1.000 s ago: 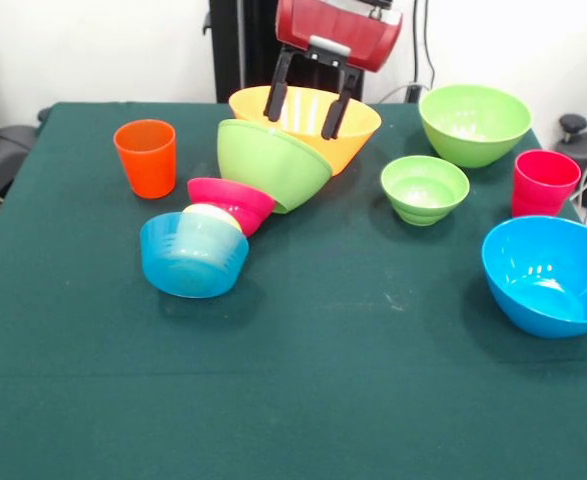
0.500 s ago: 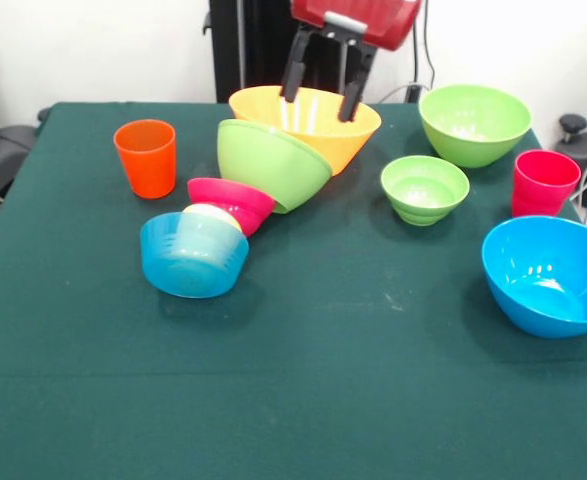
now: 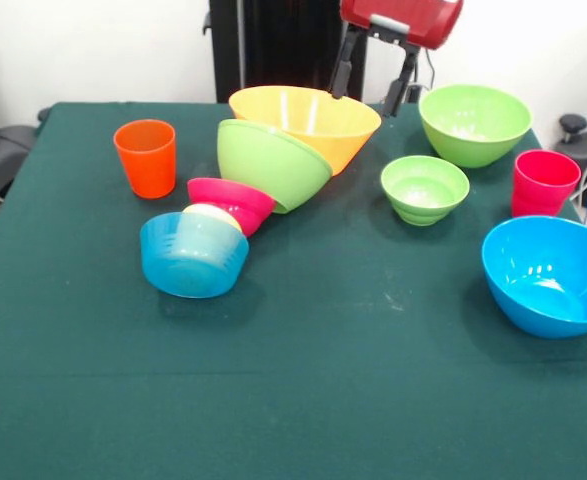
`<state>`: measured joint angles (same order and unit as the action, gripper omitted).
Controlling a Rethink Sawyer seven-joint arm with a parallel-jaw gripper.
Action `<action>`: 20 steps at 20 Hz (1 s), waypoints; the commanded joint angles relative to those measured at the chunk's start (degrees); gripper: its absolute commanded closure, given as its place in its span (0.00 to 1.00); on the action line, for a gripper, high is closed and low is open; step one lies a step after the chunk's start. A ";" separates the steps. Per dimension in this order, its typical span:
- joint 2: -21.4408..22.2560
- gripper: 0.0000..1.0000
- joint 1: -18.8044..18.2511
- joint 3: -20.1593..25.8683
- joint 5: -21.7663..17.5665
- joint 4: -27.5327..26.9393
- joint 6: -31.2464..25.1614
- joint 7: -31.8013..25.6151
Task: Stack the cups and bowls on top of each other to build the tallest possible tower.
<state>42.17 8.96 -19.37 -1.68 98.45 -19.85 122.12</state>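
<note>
Gripper [image 3: 369, 88] at 12 o'clock, fingers spread wide, holding nothing. Toppled tower [image 3: 263, 180] lies at 10 o'clock: wide orange bowl [image 3: 318, 118], green bowl [image 3: 268, 162], red bowl [image 3: 231, 203], yellow cup [image 3: 208, 213], blue bowl [image 3: 193, 255].

seven bowls [image 3: 424, 188], three cups [image 3: 145, 157], one table [image 3: 293, 400]

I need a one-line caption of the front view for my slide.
Open gripper hovers above the table's far edge beside a toppled row of nested bowls; other bowls and cups stand apart.
</note>
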 commanded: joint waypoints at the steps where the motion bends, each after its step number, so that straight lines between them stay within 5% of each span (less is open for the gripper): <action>1: -6.15 0.00 2.24 0.13 -0.40 4.55 2.78 10.80; 8: -12.77 0.00 3.04 -3.35 -1.14 2.12 8.75 10.32; 20: -5.82 0.00 1.88 5.12 3.65 10.02 1.09 8.43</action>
<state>34.33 10.92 -22.87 -1.00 102.28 -14.27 122.13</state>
